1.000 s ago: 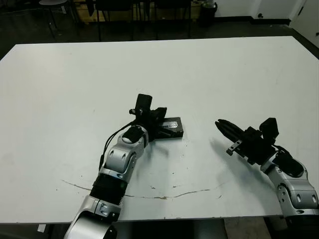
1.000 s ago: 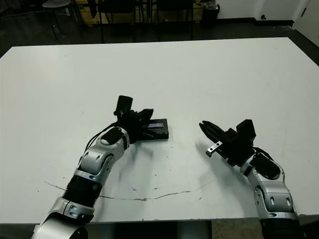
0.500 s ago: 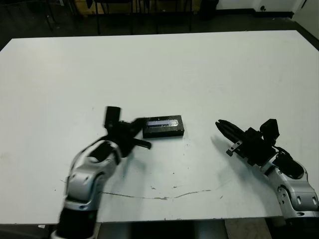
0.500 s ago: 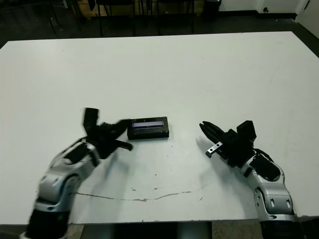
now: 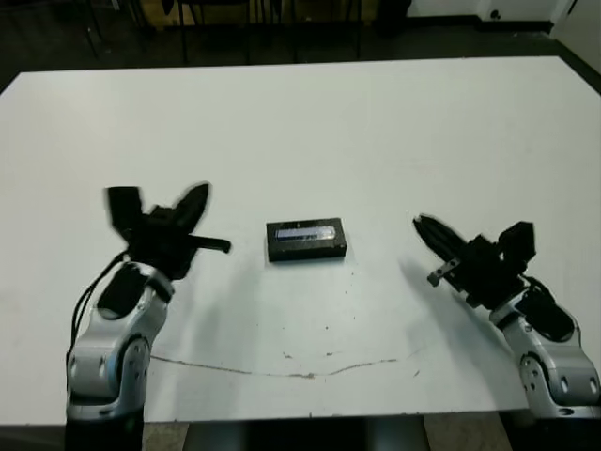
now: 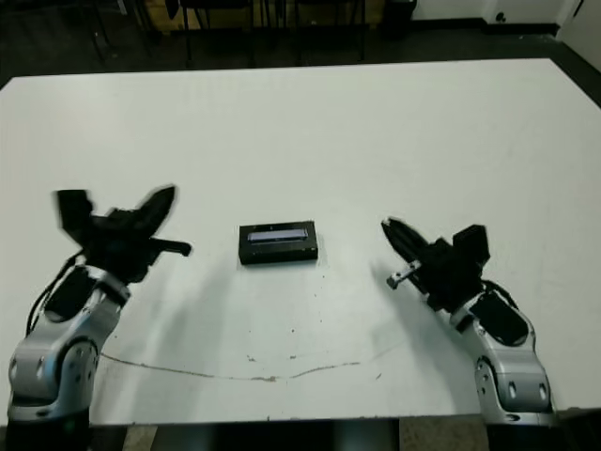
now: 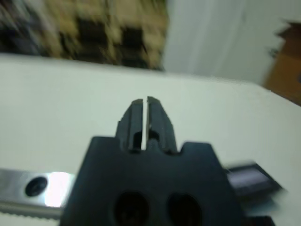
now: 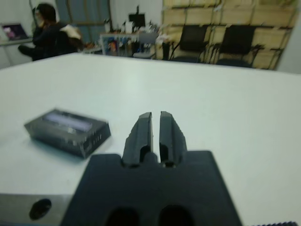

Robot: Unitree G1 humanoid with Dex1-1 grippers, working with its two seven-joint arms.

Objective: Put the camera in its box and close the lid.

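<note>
The box lies flat on the white worktop with the lid closed over it, the pale strip facing up. The camera is not visible. The box sits between the two pincers, touched by neither. The left pincer hovers off to the box's left, raised above the worktop and blurred; in its wrist view its fingers are pressed nearly together on nothing. The right pincer rests well to the box's right, pointing toward it, its fingers likewise clenched and empty. A seated person shows beyond the worktop.
</note>
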